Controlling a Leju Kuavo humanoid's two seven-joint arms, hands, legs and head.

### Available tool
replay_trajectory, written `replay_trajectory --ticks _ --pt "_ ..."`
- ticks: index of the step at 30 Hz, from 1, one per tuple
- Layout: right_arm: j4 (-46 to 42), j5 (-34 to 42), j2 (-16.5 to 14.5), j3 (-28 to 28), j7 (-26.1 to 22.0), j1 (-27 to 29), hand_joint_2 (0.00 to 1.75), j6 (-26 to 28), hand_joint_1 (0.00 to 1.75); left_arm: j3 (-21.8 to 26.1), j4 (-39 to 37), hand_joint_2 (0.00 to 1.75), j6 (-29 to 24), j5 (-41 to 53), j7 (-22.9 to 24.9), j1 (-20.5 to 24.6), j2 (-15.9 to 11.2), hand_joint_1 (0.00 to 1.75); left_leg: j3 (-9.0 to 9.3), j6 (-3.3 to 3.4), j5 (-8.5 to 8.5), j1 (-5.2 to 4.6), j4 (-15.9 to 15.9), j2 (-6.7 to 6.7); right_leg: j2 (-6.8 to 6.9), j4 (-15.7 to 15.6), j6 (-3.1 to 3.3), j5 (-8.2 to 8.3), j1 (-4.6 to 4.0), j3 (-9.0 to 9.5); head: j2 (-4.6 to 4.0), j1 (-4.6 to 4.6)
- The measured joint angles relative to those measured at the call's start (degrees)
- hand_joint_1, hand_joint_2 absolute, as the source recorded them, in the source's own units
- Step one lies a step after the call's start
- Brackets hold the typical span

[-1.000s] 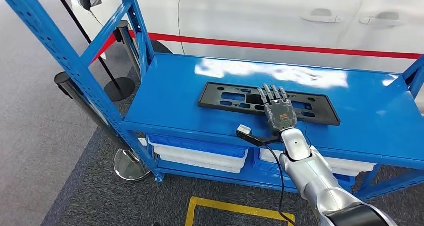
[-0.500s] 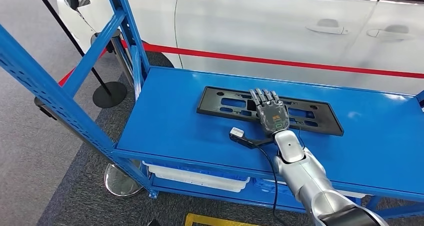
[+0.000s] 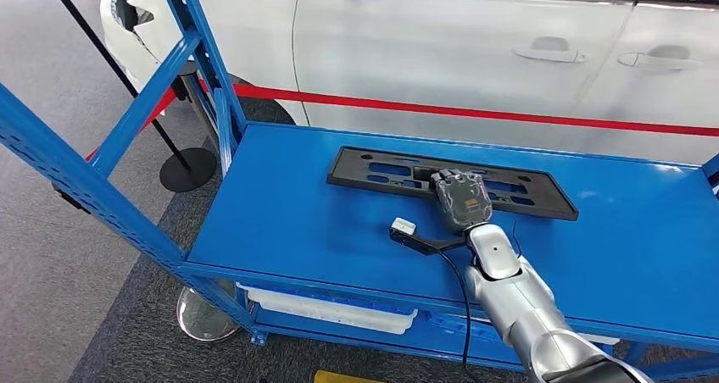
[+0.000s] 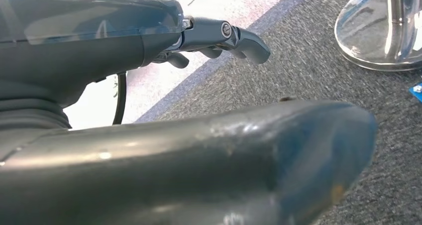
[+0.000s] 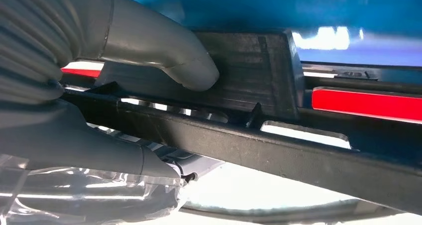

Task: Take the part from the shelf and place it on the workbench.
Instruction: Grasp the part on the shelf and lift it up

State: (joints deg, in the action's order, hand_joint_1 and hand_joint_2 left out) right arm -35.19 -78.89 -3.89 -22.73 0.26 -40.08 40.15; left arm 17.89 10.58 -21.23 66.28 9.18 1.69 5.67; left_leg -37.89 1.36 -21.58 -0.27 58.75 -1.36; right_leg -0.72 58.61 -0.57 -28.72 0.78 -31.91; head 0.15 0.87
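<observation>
The part is a long flat black plastic frame with cut-outs, lying across the blue shelf top. My right hand sits on its middle, fingers curled over the frame. In the right wrist view the grey thumb presses one face of a black bar of the part, with the fingers on the other side, so the hand grips it. My left hand hangs over grey carpet, its dark fingers apart from the thumb and holding nothing.
A white car stands close behind the shelf, with a red barrier belt along it. Blue shelf uprights rise on the left. Stanchion bases stand on the floor. A white bin sits on the lower level.
The camera has moved nearer and the whole view has shifted. My right hand's fingers, stretched flat over the part before, have curled down around it.
</observation>
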Motion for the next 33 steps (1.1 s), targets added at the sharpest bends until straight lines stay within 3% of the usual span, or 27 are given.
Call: replay_trajectory --ticks 4,7,9,14,19,23,28,33 --pt "-5.1 3.0 0.0 -0.3 -1.4 1.1 1.75 0.0 1.75 0.3 0.0 0.00 0.0 0.1 0.3 -0.1 0.0 0.00 0.00 -0.20 -0.07 0.03 0.0 0.00 0.02 0.0 0.20 -0.13 -0.03 -0.01 0.01 -0.02" --pt "-12.1 9.5 0.0 -0.3 -3.7 2.5 1.75 -1.0 1.75 1.2 0.0 0.00 0.4 -0.6 0.0 -0.1 0.1 0.00 -0.06 -0.34 -0.15 0.03 0.0 -0.01 0.01 0.0 0.28 -0.20 -0.03 -0.04 0.01 -0.01" --pt "-18.2 18.9 0.0 -0.4 -6.2 2.9 1.75 -3.7 1.75 2.1 0.0 0.00 0.9 -1.4 -0.5 -0.2 0.1 0.00 -0.11 -0.39 -0.18 0.02 0.0 0.00 0.01 0.0 0.30 -0.23 -0.03 -0.09 0.00 -0.02" --pt "-31.5 52.1 -0.1 -0.5 -13.8 2.0 1.75 -14.5 1.75 4.6 0.0 0.00 1.0 -3.9 -3.6 -0.2 0.2 0.00 -0.16 -0.45 -0.23 0.01 0.0 -0.01 0.08 -0.1 0.26 -0.29 0.00 -0.09 0.00 -0.02" --pt "-42.0 74.5 1.2 0.5 -16.8 0.6 1.75 -23.5 1.75 9.0 0.0 0.00 1.3 -9.3 -13.8 -0.3 0.4 0.00 -0.16 -0.40 -0.26 0.01 0.0 -0.03 0.11 -0.1 0.25 -0.29 0.09 -0.06 0.00 -0.02" --pt "-46.9 81.8 3.0 1.6 -17.4 0.1 1.75 -27.0 1.75 11.7 0.0 1.75 2.0 -11.9 -23.1 -0.3 0.9 0.00 -0.16 -0.34 -0.30 -0.01 0.0 -0.01 0.10 -0.2 0.23 -0.29 0.09 -0.01 0.00 -0.03" --pt "-50.9 86.9 5.6 2.4 -18.9 1.1 1.75 -29.4 1.75 16.2 0.0 1.75 8.5 -17.3 -34.0 -0.1 1.5 0.00 -0.16 -0.26 -0.35 -0.08 0.0 -0.02 0.10 -0.2 0.17 -0.31 0.12 0.04 0.01 -0.03" --pt "-51.9 86.0 6.9 2.6 -19.8 2.7 1.75 -29.0 1.75 18.8 0.0 1.75 10.9 -18.8 -36.3 0.3 1.9 0.00 -0.16 -0.24 -0.37 -0.09 0.1 -0.01 0.10 -0.2 0.16 -0.31 0.12 0.05 0.00 -0.03"
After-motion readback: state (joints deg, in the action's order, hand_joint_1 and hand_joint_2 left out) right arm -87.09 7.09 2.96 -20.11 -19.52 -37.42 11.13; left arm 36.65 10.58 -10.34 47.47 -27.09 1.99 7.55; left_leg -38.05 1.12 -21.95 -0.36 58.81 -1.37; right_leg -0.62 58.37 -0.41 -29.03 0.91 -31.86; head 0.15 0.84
